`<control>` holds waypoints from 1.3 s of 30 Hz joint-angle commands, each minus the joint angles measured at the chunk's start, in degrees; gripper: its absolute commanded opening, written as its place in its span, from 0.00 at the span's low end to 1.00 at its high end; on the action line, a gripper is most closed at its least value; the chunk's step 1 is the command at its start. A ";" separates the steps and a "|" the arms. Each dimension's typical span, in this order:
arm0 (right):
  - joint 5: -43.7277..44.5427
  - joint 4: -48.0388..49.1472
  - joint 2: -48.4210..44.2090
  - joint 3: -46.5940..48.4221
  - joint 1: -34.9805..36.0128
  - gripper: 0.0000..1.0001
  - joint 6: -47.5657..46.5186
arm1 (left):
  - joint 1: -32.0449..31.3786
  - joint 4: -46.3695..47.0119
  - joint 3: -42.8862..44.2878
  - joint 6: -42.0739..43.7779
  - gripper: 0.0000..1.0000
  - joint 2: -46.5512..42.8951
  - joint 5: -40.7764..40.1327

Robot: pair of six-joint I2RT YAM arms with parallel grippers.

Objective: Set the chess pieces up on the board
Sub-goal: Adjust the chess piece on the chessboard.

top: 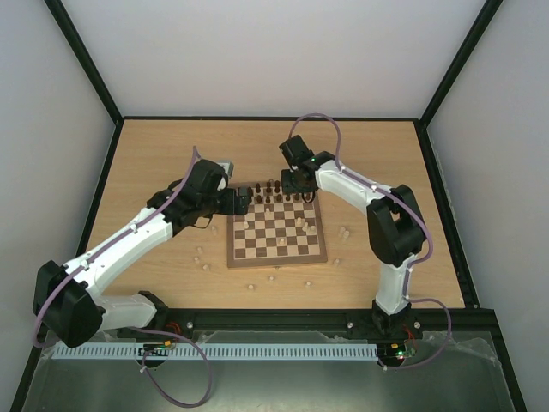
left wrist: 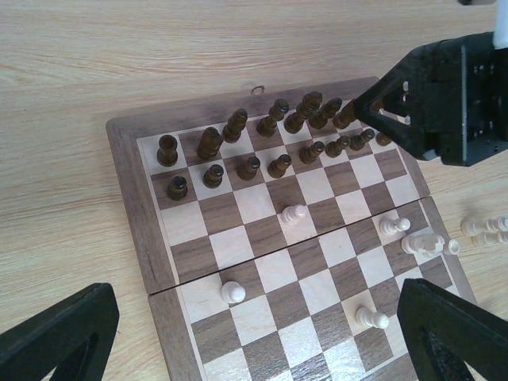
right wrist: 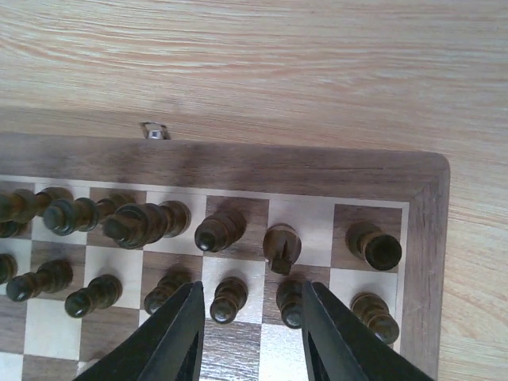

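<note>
The board lies mid-table. Dark chess pieces stand in two rows along its far edge. A few cream pieces stand scattered on the squares, and one lies on its side. My left gripper is open and empty, hovering over the board's left side. My right gripper is open and empty, low over the far right corner. Two dark pawns stand between its fingers. A dark knight and rook stand just beyond.
Loose cream pieces lie on the tabletop left of the board, in front of it and to its right. A small metal latch sticks out of the board's far edge. A black frame bounds the table.
</note>
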 commanded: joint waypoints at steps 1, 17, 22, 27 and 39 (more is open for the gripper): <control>4.29 -5.47 1.59 2.83 0.32 0.32 -0.31 | -0.35 0.13 0.61 0.22 0.99 -1.04 0.13; 5.37 -5.44 6.67 6.23 0.14 0.28 -1.27 | -0.27 0.40 0.74 0.49 0.99 -0.02 -0.78; 5.84 -5.67 8.06 7.31 -0.04 0.25 -1.35 | -0.20 0.36 0.97 0.62 0.99 0.46 -0.65; 5.47 -5.36 8.99 8.06 -0.12 0.23 -1.55 | 0.07 0.02 1.15 0.94 0.99 1.00 -0.85; 6.18 -5.89 9.42 8.14 -0.39 0.16 -1.64 | 0.37 -0.06 1.45 1.18 0.99 1.49 -0.43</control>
